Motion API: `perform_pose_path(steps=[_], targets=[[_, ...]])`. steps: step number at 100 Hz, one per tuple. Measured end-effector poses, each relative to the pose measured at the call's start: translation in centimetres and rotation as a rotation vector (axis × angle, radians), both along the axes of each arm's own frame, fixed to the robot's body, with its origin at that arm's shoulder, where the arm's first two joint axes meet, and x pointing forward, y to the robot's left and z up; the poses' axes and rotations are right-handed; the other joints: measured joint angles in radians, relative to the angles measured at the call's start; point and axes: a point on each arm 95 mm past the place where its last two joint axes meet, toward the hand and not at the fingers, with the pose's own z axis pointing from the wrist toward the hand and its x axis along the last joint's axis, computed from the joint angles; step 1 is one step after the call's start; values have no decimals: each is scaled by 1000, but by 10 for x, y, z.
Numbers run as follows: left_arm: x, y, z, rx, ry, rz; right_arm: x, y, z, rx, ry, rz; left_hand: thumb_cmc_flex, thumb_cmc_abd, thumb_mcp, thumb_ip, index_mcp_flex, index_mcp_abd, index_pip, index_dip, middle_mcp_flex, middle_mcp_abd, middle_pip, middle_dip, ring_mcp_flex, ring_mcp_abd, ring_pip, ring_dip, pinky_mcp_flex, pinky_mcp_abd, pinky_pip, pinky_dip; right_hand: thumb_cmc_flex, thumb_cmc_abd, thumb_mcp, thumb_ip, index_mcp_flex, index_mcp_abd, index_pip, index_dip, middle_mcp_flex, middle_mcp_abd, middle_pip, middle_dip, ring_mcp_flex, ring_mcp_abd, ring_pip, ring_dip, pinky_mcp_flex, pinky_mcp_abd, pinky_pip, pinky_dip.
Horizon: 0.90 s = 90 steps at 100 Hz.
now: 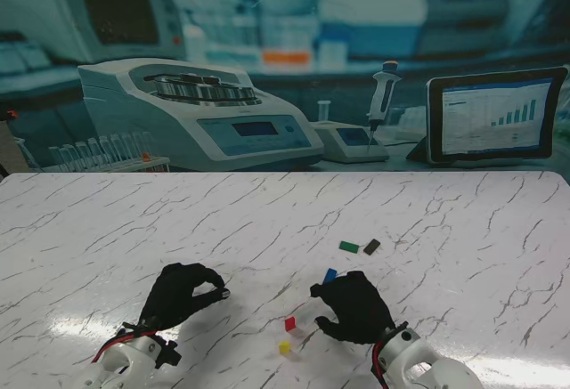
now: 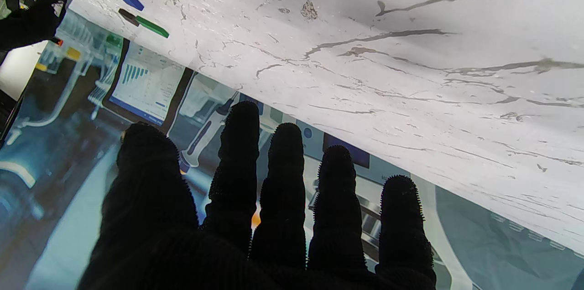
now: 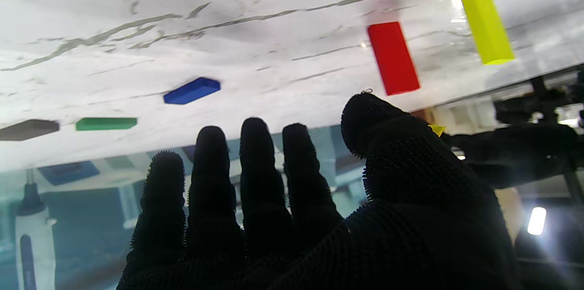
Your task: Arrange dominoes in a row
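Observation:
Several small dominoes sit on the white marble table. A red domino and a yellow domino stand upright between my two hands. A blue domino lies flat just beyond my right hand. Farther from me lie a green domino and a dark brown domino. My right hand hovers open with nothing in it; its wrist view shows the red domino, yellow domino, blue domino and green domino. My left hand is open and holds nothing.
A printed lab backdrop rises behind the table's far edge. Bare marble stretches to the left and right of the dominoes.

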Motion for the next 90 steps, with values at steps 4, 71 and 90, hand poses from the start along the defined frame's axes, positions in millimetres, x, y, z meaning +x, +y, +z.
perform_pose_path(steps=[4,71,90], targets=[[0,0,0,0,0,0,2,-2,1,-6,-3,-9,0,0,0,0,0,0,0,0,0,0,0,0,0,0,0,0,0,0,0,0,0,0,0,0,-1,0,-9,-10,-15,-9,-13,-10,-1,0,-9,-1,0,0,0,0],[4,-1,-2,3,8,-7,54,-16,6,-215,-14,-45,0,0,0,0,0,-1,8,0,0,-5,0,0,0,-1,0,0,0,0,0,0,107,-3,-9,-8,-52,-96,-60,-83,-88,-134,-125,-146,-37,-82,-4,-28,23,0,-11,2],[5,-1,-2,2,9,-8,65,-13,-2,-225,-6,-44,0,0,0,0,0,-1,11,0,0,-5,0,0,0,-1,0,0,0,0,0,0,119,-4,-5,-8,-52,-110,-60,-83,-87,-148,-118,-168,-38,-102,-3,-41,30,0,-11,2]])
